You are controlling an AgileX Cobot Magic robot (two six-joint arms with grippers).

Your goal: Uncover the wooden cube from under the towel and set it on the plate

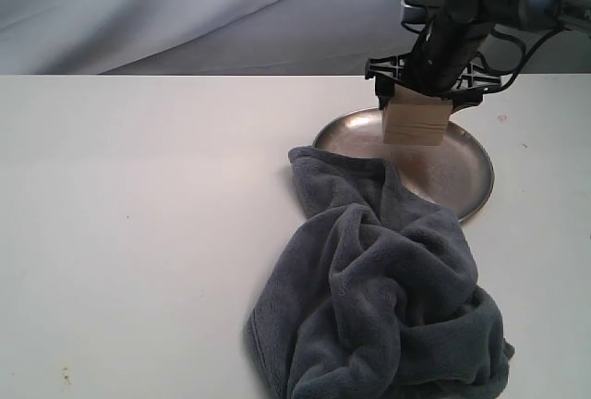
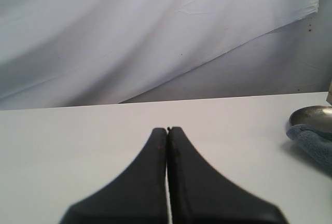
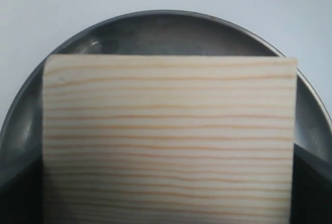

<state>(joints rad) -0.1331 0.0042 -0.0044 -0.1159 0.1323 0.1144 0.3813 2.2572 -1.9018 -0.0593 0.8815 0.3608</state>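
Note:
My right gripper [image 1: 423, 94] is shut on the pale wooden cube [image 1: 416, 120], holding it from above over the far middle part of the round silver plate [image 1: 459, 170]. I cannot tell whether the cube touches the plate. In the right wrist view the cube [image 3: 168, 136] fills most of the frame, with the plate [image 3: 155, 29] behind it and a dark finger [image 3: 18, 195] at each side. The crumpled grey-blue towel [image 1: 379, 307] lies in front of the plate, its far edge over the rim. My left gripper [image 2: 167, 129] is shut on nothing, high over the bare table.
The white table [image 1: 138, 214] stretches left of the towel. A pale cloth backdrop [image 1: 185, 11] hangs behind the table. In the left wrist view the plate's edge [image 2: 314, 114] and a corner of the towel [image 2: 314, 141] show at the far side.

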